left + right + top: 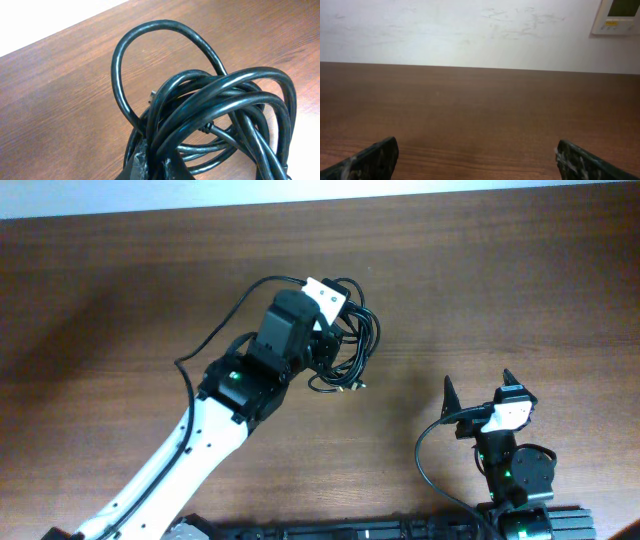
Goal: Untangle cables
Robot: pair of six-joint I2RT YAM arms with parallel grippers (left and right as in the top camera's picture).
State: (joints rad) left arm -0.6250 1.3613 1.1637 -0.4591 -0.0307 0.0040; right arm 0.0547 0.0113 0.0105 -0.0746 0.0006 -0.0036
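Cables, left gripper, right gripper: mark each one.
cables [215, 100], left wrist view, middle of the bundle.
left gripper [157, 164], left wrist view, between its fingertips, shut on the cables.
right gripper [478, 388], overhead view, between its open fingertips.

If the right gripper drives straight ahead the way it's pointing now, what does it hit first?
Nothing close, as far as the wrist view shows: ahead of the open right gripper lies only bare table, then the wall. The cables sit off to its left, out of line.
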